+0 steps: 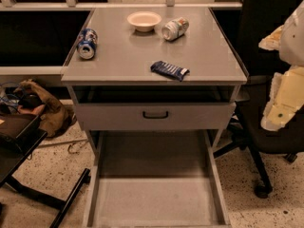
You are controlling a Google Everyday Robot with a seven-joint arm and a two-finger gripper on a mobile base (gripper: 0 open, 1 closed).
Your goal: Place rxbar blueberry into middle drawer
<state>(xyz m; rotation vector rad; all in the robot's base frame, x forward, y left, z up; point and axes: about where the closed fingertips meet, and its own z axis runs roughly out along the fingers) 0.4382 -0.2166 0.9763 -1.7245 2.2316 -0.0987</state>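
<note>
The rxbar blueberry (169, 70), a dark blue wrapper with white markings, lies flat on the grey cabinet top (137, 61), near its front edge and right of centre. The middle drawer (154, 198) is pulled out wide below, with low side walls, and nothing shows on its floor. Above it sits a shut grey drawer front with a black handle (155, 114). White and yellowish parts of my arm (285, 94) show at the right edge. The gripper is in view and nothing holds the bar.
A blue soda can (87, 43) lies on its side at the top's left edge. A pale bowl (144, 20) and a tipped silver can (175, 28) sit at the back. A black office chair (266, 127) stands to the right. A bag (42, 108) and a black stand (28, 175) are at the left.
</note>
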